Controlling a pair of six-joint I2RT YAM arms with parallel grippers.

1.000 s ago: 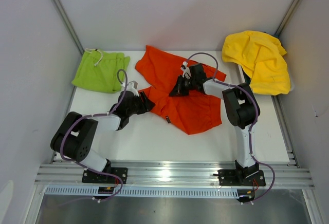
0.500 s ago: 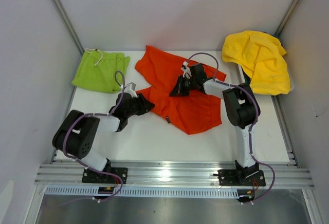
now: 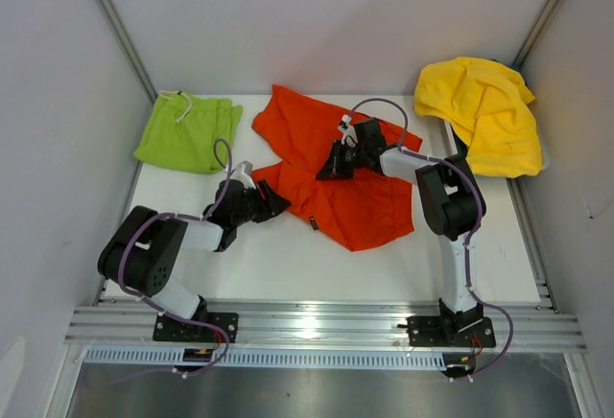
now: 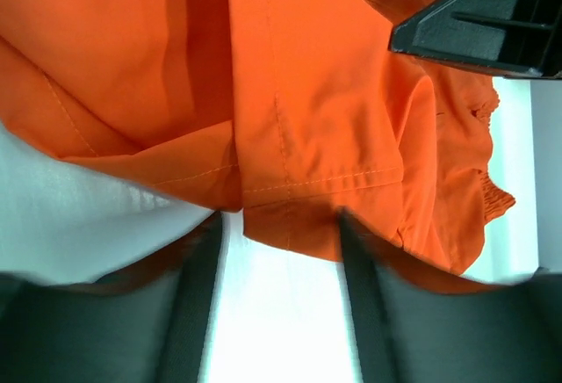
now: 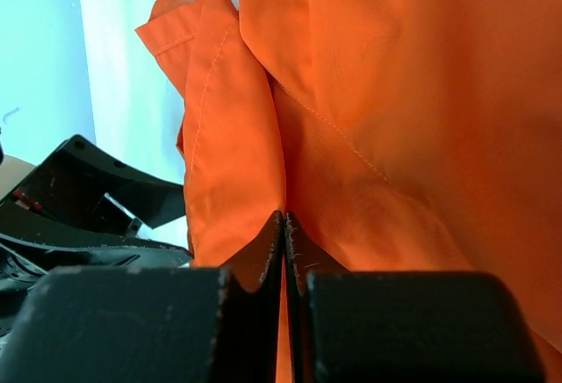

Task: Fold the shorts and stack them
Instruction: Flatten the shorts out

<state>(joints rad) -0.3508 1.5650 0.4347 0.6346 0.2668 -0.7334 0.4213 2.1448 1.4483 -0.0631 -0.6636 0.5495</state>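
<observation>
Nearest the bases, the left gripper (image 3: pixel 277 201) lies low on the flat white table (image 3: pixel 288 260) with its two black fingers (image 4: pixel 200 269) spread wide and nothing between them. A stitched hem of the soft orange-red cloth shorts (image 3: pixel 357 205) sits right at its fingertips, and bare table shows in the gap. Beyond and to the right of that hand, the orange pair is spread loosely and rumpled across the middle of the table. The right gripper (image 3: pixel 331 165) is down on their far half. Its jaws are pressed together on a thin fold of the orange cloth (image 5: pixel 395 93), which runs up from between the tips. Behind and a little to the left of the left gripper, close to it, the soft lime-green cloth shorts (image 3: pixel 187 134) lie bunched at the back left corner, white drawstring showing. Far to the right of the right gripper, a crumpled bright yellow cloth garment (image 3: pixel 484 113) is heaped at the back right corner.
</observation>
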